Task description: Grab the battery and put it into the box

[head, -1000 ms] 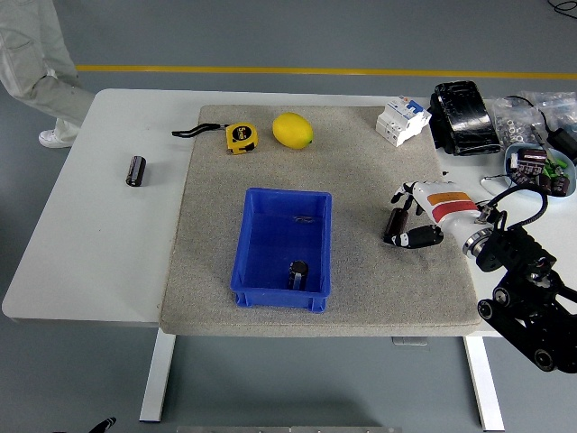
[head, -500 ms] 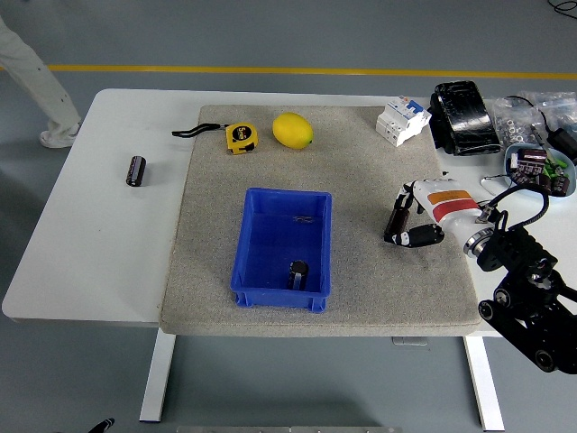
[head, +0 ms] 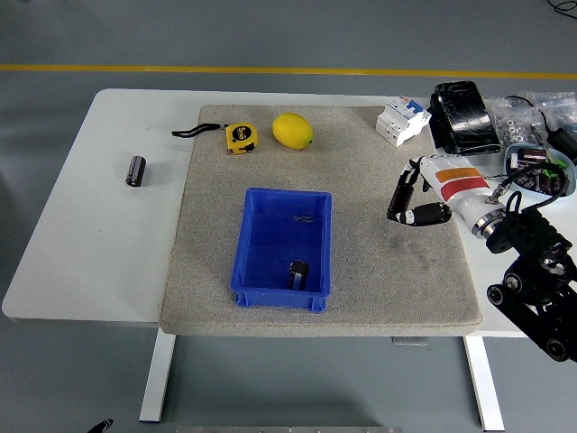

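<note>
battery (head: pixel 298 273) upright in box (head: pixel 281 295) | right hand (head: pixel 422 194) holding battery

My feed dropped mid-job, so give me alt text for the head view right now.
The right hand hovers over the grey mat right of the blue box, which already holds one battery. Another battery lies on the white table at far left; a tape measure and lemon sit behind the box.

A white table (head: pixel 90 253) with rounded corners stood on white legs (head: pixel 158 377) over a grey floor (head: pixel 270 32). A yellow line (head: pixel 270 69) crossed the floor beyond the table's far edge. Lighting was even.
</note>
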You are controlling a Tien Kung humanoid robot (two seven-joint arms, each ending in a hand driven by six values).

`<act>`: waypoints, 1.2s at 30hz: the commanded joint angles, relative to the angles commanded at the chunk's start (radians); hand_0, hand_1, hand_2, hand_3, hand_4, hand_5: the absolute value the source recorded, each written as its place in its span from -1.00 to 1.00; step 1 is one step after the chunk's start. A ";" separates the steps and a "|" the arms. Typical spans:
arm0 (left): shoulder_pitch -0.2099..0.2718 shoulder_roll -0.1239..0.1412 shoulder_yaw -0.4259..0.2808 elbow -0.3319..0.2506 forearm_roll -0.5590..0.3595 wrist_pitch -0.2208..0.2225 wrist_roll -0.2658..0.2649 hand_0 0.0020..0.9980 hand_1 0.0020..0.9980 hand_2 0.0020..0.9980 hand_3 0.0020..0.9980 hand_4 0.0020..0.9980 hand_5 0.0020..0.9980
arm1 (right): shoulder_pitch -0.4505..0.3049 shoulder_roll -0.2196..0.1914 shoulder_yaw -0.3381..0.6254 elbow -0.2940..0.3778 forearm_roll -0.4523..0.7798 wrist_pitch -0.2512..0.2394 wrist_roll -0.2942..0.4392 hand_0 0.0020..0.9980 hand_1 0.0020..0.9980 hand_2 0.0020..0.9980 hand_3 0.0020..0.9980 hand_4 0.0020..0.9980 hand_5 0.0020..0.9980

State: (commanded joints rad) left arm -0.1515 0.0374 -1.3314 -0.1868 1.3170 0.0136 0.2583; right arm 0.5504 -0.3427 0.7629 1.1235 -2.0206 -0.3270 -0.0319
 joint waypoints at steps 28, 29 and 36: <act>-0.004 0.006 0.048 -0.003 -0.051 0.004 0.001 0.49 0.48 0.74 0.71 0.63 0.75 | 0.125 -0.011 -0.234 0.357 0.164 0.059 0.046 -0.55 -0.25 -0.08 0.00 0.99 -0.43; -0.004 0.006 0.052 -0.003 -0.058 0.006 0.001 0.49 0.48 0.74 0.71 0.63 0.75 | 0.133 -0.008 -0.242 0.355 0.160 0.058 0.050 -0.55 -0.25 -0.08 0.00 0.99 -0.43; -0.007 0.007 0.060 -0.004 -0.067 0.009 0.000 0.49 0.47 0.74 0.71 0.63 0.76 | 0.173 0.027 -0.269 0.330 0.126 0.070 0.067 -0.55 -0.24 -0.08 0.00 0.99 -0.43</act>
State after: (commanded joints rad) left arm -0.1581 0.0442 -1.2712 -0.1904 1.2497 0.0231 0.2588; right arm 0.7233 -0.3158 0.4941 1.4539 -1.8946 -0.2573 0.0354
